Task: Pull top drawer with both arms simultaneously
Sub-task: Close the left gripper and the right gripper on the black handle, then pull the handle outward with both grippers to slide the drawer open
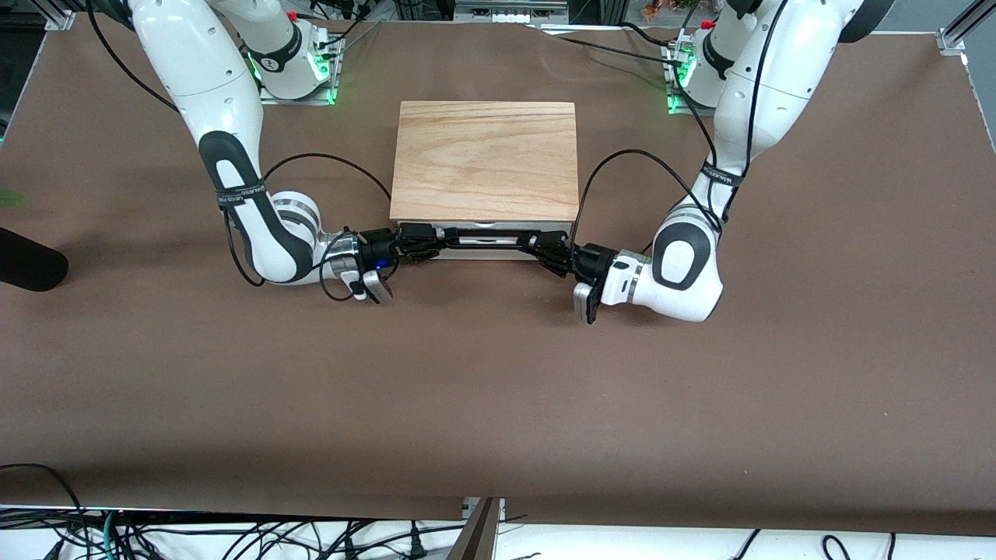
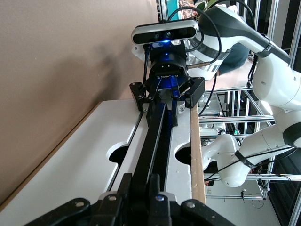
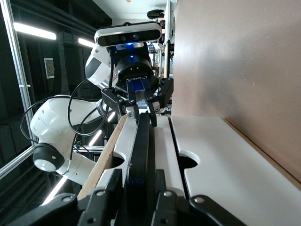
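Observation:
The cabinet's top drawer shows its white front panel just under the wooden top slab; none of the drawer's floor shows. Its long black handle runs across the front. My right gripper is shut on the handle at the end toward the right arm. My left gripper is shut on the handle's other end. In the left wrist view my left gripper clamps the handle, with the right gripper at its other end. In the right wrist view my right gripper clamps the handle.
The cabinet stands on a brown table, between the two arm bases. A second white panel with a cutout lies under the top drawer. Cables hang along the table's near edge. A dark object lies at the right arm's end.

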You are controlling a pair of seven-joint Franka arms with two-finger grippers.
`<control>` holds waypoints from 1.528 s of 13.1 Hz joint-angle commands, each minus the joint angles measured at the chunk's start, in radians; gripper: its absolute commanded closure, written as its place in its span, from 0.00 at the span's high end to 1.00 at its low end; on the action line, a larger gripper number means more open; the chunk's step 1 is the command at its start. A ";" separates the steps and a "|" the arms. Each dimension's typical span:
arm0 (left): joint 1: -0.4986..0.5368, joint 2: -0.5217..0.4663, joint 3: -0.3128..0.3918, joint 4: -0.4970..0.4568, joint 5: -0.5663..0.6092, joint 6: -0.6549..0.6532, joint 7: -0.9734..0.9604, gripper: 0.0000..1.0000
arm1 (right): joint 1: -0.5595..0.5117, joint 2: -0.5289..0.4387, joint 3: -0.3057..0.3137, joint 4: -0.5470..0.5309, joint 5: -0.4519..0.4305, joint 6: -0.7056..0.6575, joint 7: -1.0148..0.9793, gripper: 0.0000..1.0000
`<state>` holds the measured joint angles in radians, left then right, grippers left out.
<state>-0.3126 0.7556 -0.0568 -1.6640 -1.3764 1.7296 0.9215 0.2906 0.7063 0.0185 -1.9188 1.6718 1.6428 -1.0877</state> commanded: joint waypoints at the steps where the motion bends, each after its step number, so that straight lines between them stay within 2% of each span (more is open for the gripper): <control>1: 0.010 -0.005 -0.002 0.036 -0.032 -0.010 -0.036 0.00 | -0.021 -0.005 -0.002 -0.019 0.017 -0.005 -0.032 0.12; 4: 0.012 -0.001 0.000 0.082 -0.032 -0.009 -0.079 0.00 | -0.027 0.010 -0.002 -0.003 0.019 -0.001 -0.032 0.13; 8: 0.012 0.014 0.002 0.099 -0.029 -0.008 -0.115 0.00 | -0.028 0.059 -0.005 0.069 0.028 0.008 -0.027 0.13; 15: 0.020 0.129 0.003 0.355 -0.029 -0.007 -0.259 0.00 | -0.042 0.116 -0.006 0.165 0.040 0.025 -0.017 0.13; 20: 0.029 0.157 0.005 0.429 -0.038 -0.001 -0.286 0.00 | -0.050 0.162 -0.008 0.241 0.065 0.031 -0.003 0.13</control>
<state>-0.3113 0.9026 -0.0286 -1.3739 -1.3421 1.7170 0.7579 0.2582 0.8154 0.0150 -1.7333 1.7198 1.6484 -1.0912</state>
